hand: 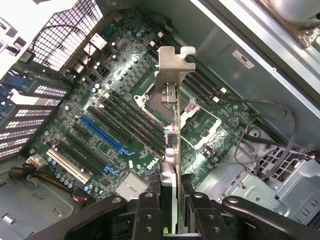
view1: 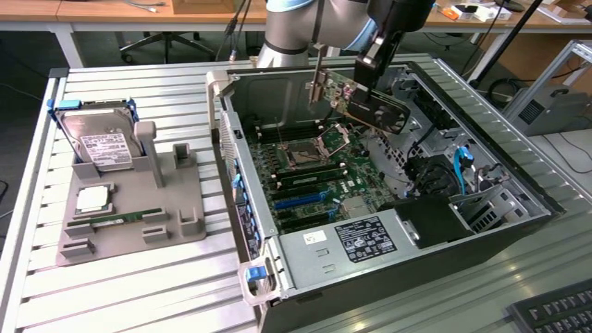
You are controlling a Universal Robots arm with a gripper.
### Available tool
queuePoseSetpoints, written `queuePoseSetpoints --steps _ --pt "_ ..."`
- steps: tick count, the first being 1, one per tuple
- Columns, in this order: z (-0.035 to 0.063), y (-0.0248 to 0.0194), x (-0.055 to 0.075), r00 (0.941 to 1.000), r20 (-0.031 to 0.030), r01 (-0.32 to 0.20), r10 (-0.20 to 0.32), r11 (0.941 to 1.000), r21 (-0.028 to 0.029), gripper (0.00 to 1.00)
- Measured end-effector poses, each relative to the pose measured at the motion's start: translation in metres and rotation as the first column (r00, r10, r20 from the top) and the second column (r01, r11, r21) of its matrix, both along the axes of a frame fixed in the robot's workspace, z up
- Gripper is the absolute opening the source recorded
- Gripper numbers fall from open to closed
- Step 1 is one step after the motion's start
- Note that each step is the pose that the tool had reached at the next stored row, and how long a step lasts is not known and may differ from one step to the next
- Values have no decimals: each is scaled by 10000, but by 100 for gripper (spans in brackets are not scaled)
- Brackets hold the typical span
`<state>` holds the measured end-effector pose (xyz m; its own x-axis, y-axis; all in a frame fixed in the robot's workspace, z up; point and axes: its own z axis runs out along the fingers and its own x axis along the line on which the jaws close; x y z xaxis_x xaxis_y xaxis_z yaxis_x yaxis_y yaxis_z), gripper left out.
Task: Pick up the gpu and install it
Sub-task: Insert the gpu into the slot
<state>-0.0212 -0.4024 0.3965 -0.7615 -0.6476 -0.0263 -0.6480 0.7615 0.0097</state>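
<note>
Slatted bench (view1: 138, 291), open tower case (view1: 268, 90) on it. Transport step, I'd say: gripper (view1: 364, 75) clamped on the gpu (view1: 375, 111), held edge-down in the air over the motherboard (view1: 306, 159). Seating calls for its edge lined up square over the blue slot (hand: 105, 132).

Arm (view1: 282, 31): round silver-grey tube sections, smooth metal finish. Joint cap (view1: 364, 31) is light blue and rounded. The wrist block (view1: 393, 21) above the tool is matte black and boxy, with a pale patch on one face in the exterior view. Tool (hand: 171, 196): black all over. Two flat fingers (hand: 149, 212), each with small round screw holes down the face. Outer links (hand: 100, 215) on either side are glossy and curved with rounded ends, and each has a round pivot pin. Tiny yellow-green mark low between the fingers, too small to read.
</note>
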Motion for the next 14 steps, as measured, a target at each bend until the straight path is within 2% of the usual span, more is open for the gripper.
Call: queuePoseSetpoints --steps 14 --pt "0 0 0 9991 0 -435 435 9991 -1 26"
